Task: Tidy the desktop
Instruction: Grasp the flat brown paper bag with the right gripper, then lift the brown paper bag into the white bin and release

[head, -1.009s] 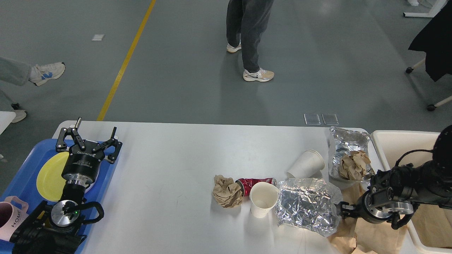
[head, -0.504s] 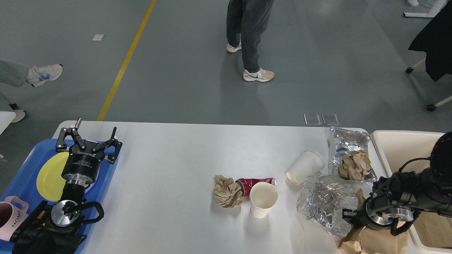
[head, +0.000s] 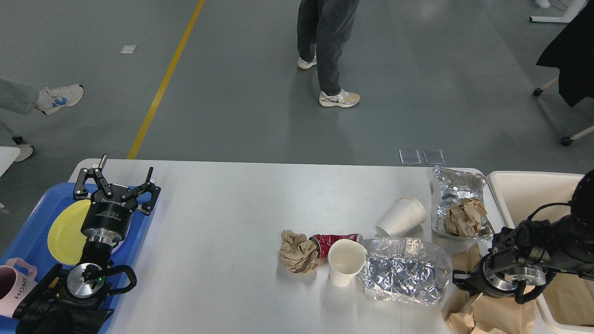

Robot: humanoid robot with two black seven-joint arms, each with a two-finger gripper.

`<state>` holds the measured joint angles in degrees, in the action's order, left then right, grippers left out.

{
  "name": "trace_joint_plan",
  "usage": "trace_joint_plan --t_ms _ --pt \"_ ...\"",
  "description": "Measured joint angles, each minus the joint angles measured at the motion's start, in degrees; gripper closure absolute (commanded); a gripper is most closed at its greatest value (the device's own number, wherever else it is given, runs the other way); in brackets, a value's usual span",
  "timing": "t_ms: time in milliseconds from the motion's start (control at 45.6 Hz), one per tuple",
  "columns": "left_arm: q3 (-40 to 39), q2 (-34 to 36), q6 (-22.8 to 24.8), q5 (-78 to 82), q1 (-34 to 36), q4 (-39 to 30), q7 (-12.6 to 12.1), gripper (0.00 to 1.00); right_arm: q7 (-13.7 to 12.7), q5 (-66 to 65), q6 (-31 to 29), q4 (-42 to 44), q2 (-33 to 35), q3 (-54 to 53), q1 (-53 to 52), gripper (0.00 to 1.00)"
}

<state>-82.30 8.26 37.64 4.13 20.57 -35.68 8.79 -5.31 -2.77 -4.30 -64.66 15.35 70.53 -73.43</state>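
Overall, white desktop (head: pixel 222 218) strewn with foil (head: pixel 403 271), grey floor (head: pixel 232 93) beyond

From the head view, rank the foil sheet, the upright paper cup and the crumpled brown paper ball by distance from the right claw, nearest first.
1. Foil sheet: just left of the right claw, its edge nearly at it.
2. Upright paper cup: left of the foil, touching its edge.
3. Crumpled brown paper ball: farthest left, beyond the crushed red can.

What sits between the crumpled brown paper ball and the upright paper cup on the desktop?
In the head view, a crushed red can lies on its side between the paper ball and the upright cup, on the desktop.
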Motion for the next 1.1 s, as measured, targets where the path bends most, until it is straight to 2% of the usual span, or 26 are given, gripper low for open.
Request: trace_joint_plan --t_ms 263,417,614,811,1009,1096 --pt "0.01 0.00 0.00 0.00 0.00 0.00 0.00 0.04 -0.14 0.22 -2.26 -1.09 0.91 -0.04 -1.92 1.00" --pt "0.01 0.00 -0.03 0.00 0.00 0.00 0.00 0.04 -0.15 0.26 -5.47 -5.74 4.14 0.23 -7.86 1.00" --pt "0.01 0.00 -0.03 0.00 0.00 0.00 0.00 0.04 -0.15 0.86 -11.54 -13.53 7.96 4.61 -21.06 1.00" --pt "0.01 0.00 -0.03 0.00 0.00 0.00 -0.09 0.04 -0.12 1.29 -19.49 -22.00 10.54 12.32 -39.22 1.00" --pt "0.01 0.00 -0.03 0.00 0.00 0.00 -0.09 0.04 0.03 2.18 -26.28 -28.35 10.08 20.59 -56.84 1.00" --pt "0.01 0.00 -0.02 -0.01 0.00 0.00 -0.09 0.04 0.09 2.30 -29.02 -29.43 9.85 22.51 -61.29 1.00"
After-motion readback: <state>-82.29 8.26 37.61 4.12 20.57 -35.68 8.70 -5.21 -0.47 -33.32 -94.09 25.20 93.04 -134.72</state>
